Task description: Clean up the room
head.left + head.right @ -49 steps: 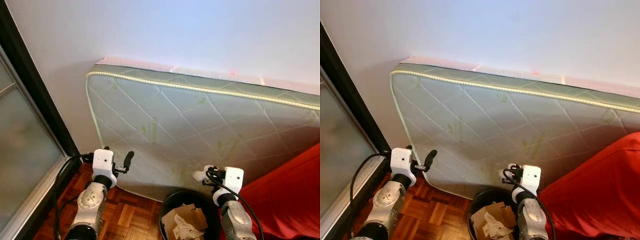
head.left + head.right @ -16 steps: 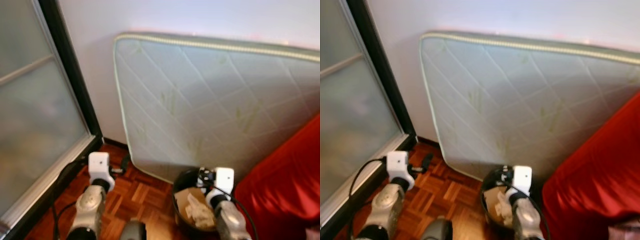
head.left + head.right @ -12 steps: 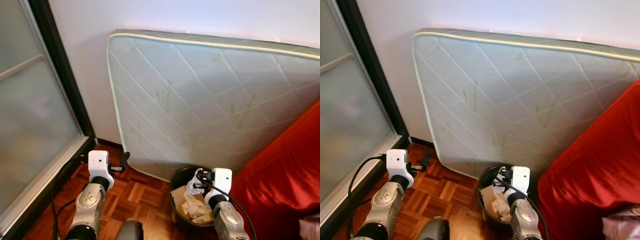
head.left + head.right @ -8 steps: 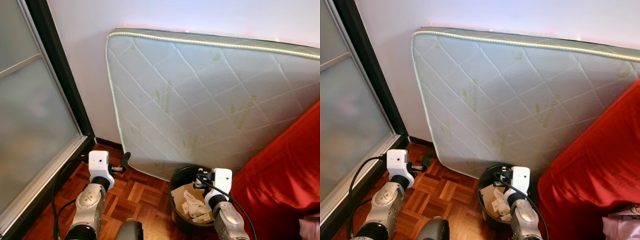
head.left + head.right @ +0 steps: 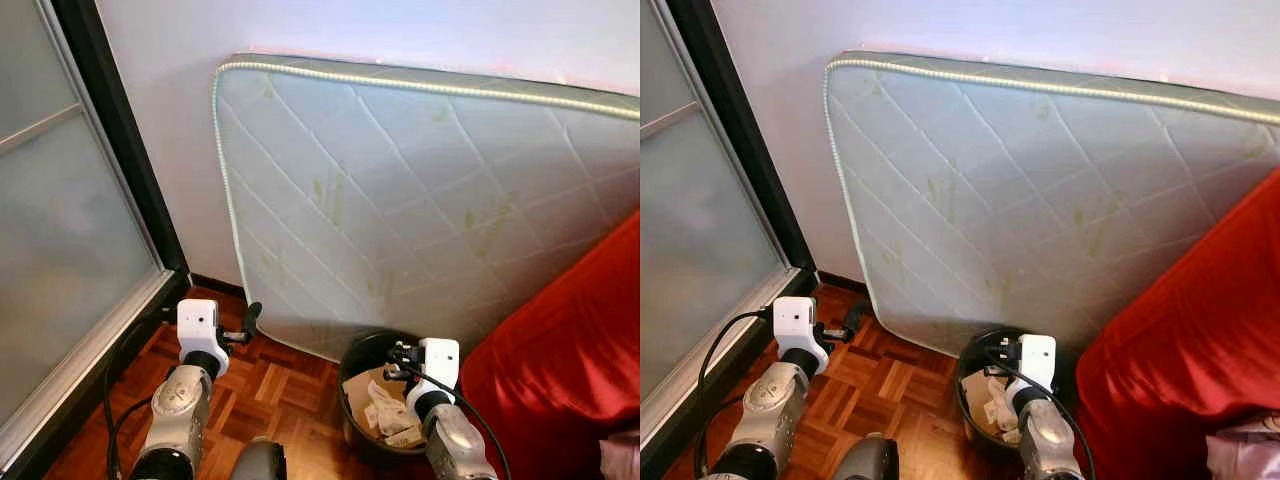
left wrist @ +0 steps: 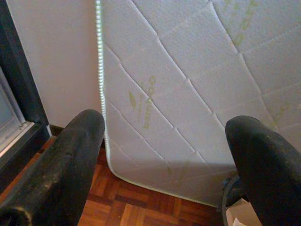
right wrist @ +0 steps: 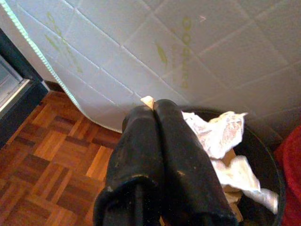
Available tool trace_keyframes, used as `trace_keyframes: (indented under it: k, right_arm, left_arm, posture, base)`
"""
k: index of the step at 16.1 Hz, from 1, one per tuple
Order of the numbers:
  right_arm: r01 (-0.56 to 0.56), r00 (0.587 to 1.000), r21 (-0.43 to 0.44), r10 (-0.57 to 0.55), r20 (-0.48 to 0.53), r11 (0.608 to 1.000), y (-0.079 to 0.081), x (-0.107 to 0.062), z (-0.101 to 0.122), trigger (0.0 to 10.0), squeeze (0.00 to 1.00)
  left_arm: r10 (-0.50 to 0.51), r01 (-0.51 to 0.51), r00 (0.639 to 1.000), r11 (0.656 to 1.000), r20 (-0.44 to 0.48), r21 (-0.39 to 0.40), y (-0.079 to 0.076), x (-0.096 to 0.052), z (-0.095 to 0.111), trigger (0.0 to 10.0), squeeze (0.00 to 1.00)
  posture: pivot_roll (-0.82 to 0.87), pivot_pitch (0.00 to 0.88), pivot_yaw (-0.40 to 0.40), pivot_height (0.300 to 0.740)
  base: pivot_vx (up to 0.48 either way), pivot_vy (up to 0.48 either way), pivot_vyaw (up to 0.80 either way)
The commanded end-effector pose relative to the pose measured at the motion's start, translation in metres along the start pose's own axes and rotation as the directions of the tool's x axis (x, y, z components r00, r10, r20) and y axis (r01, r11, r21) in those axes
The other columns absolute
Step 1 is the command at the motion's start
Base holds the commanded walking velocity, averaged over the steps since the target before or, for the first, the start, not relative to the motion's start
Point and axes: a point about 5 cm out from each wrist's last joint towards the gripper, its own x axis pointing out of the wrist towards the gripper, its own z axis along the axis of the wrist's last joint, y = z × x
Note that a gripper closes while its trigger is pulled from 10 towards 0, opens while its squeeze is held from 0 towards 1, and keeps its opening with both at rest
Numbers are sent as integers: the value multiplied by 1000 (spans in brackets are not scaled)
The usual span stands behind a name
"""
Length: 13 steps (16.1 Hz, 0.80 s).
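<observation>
Now | right gripper (image 7: 155, 110) pressed together above bin (image 5: 362, 352) | left gripper (image 6: 164, 136) spread

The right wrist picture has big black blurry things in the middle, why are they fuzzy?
In the right wrist view the right pincer sits too near the lens, so it blurs; the bin and mattress behind stay sharper.

a home bedroom: quilted mattress (image 5: 420, 200) against the wall, parquet floor (image 5: 270, 390), red bedding (image 5: 570, 350)

Left gripper (image 6: 164, 155) spread wide, right gripper (image 7: 157, 110) pressed closed
</observation>
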Motion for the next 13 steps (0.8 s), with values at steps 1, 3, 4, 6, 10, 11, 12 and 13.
trace_keyframes:
  k: [1,3,4,6,10,11,12,13]
  right_arm:
    - [0,1000,-4,0,-1,1000,2,3,4,10000,0]
    - [6,1000,-10,-6,-9,1000,1,4,5,10000,0]
    - [8,1000,-12,-9,-12,1000,0,4,5,10000,0]
    - [12,1000,-16,-12,-18,1000,-1,5,5,10000,0]
    - [63,996,-44,-65,-55,997,-3,8,5,10000,0]
    - [57,996,-50,-60,-66,997,-2,8,4,10000,0]
    - [53,996,-49,-56,-68,997,-2,8,4,10000,0]
    - [49,996,-51,-53,-77,998,0,8,4,10000,0]
  left_arm:
    - [-2,2,1000,1000,-5,-15,0,-1,-1,10000,0]
    - [-4,3,1000,1000,-3,-15,-1,-1,-1,10000,0]
    - [-5,5,1000,1000,-3,-15,-2,-1,-1,10000,0]
    - [-7,7,1000,1000,-3,-13,-2,-1,-1,10000,0]
    - [-14,14,1000,1000,-13,-10,-3,-2,-3,10000,0]
    - [-18,18,1000,1000,-14,-10,-4,-3,-4,10000,0]
    - [-20,19,1000,1000,-13,-10,-5,-4,-4,10000,0]
    - [-20,20,1000,1000,-11,-11,-5,-4,-4,10000,0]
  posture:
    - [100,13,-20,646]
    - [98,6,-21,646]
    - [100,2,-21,646]
    - [101,0,-22,646]
    - [107,0,-23,646]
    - [111,0,-25,646]
    - [114,0,-26,646]
    - [115,0,-26,646]
  base:
    - [251,0,0]
    - [266,0,0]
    - [281,0,0]
    - [287,0,0]
    - [69,0,0]
    - [0,0,0]
    - [0,0,0]
    - [0,0,0]
